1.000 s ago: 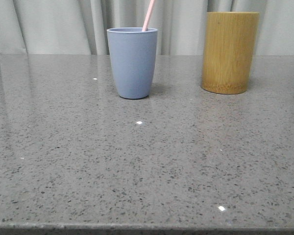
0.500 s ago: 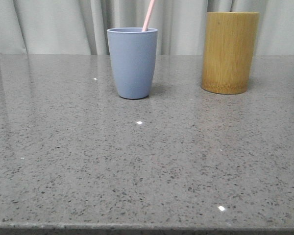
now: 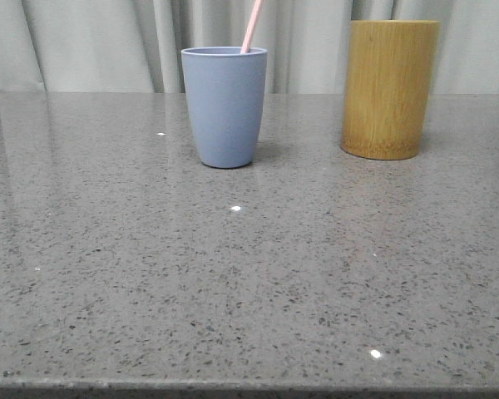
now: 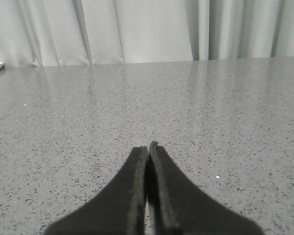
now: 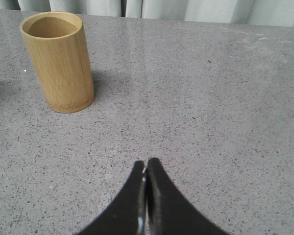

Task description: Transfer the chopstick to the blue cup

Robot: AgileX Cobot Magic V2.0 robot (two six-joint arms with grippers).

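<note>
Speckled grey surface (image 3: 249,283) lies bare across the near half. In the left wrist view the left claw (image 4: 148,149) has its tips pressed together with nothing between them, low over bare stone; the right claw (image 5: 146,165) is likewise closed and empty, with the bamboo cup (image 5: 58,61) beyond it. Farther back, the blue cup (image 3: 224,106) stands upright left of centre, the bamboo cup well apart to its right. The chopstick (image 3: 252,27) stands inside the blue cup, leaning on the rim's right side, its top cut off by the frame. By my judgement the transfer is complete; the next move calls for nothing beyond keeping both arms clear.
</note>
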